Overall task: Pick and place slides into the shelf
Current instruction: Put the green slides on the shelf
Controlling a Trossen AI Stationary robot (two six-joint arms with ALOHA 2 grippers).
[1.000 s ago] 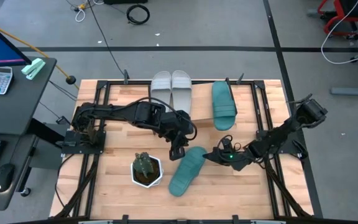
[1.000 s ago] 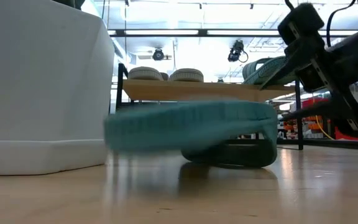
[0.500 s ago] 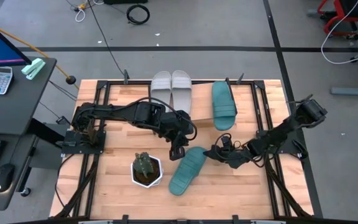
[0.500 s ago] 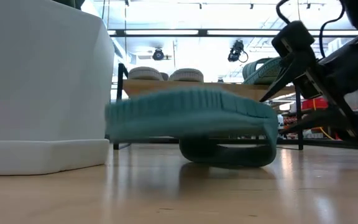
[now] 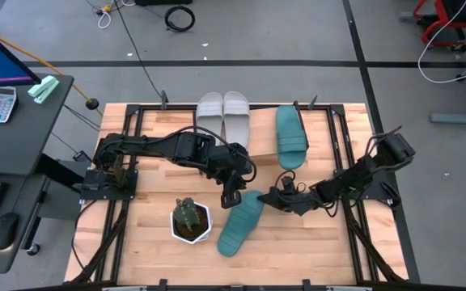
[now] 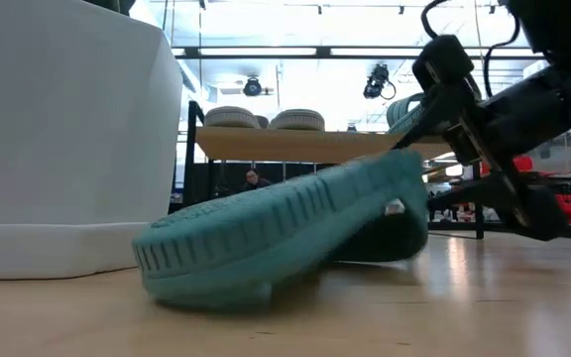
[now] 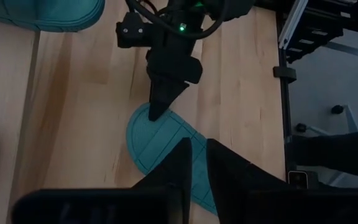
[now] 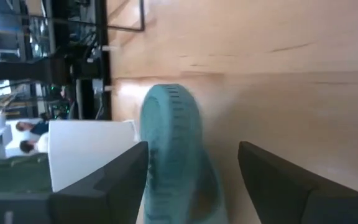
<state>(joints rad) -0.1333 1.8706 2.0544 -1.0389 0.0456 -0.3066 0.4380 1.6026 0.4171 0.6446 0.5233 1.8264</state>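
Observation:
One teal slide (image 5: pixel 239 221) lies sole up on the table in front of the shelf (image 5: pixel 261 147). Its near left end (image 6: pixel 196 268) rests on the wood and its far right end (image 6: pixel 404 183) is raised. My right gripper (image 5: pixel 277 199) is open at that raised end. My left gripper (image 5: pixel 231 196) is nearly shut and hovers high over the sole (image 7: pixel 166 140); it does not touch it. Two grey slides (image 5: pixel 223 113) and the other teal slide (image 5: pixel 291 136) sit on the shelf top. My right gripper comes level from the table's right, turned so one finger (image 8: pixel 123 177) is above the slide's far right end (image 8: pixel 169 134) and the other (image 8: pixel 278 180) is below. That end is tilted up off the table. The slide hides which finger bears it.
A potted plant (image 5: pixel 191 220) in a white pot (image 6: pixel 67 129) stands just left of the slide, near the table's front. The shelf's black legs (image 6: pixel 480 188) stand behind the slide. Bare wood lies to the right front of the table (image 5: pixel 314 242).
My right gripper has moved toward the table's left, up to the teal slide's right end. The slide has shifted slightly left and tipped. Its far right end has risen while its near left end came down to the table.

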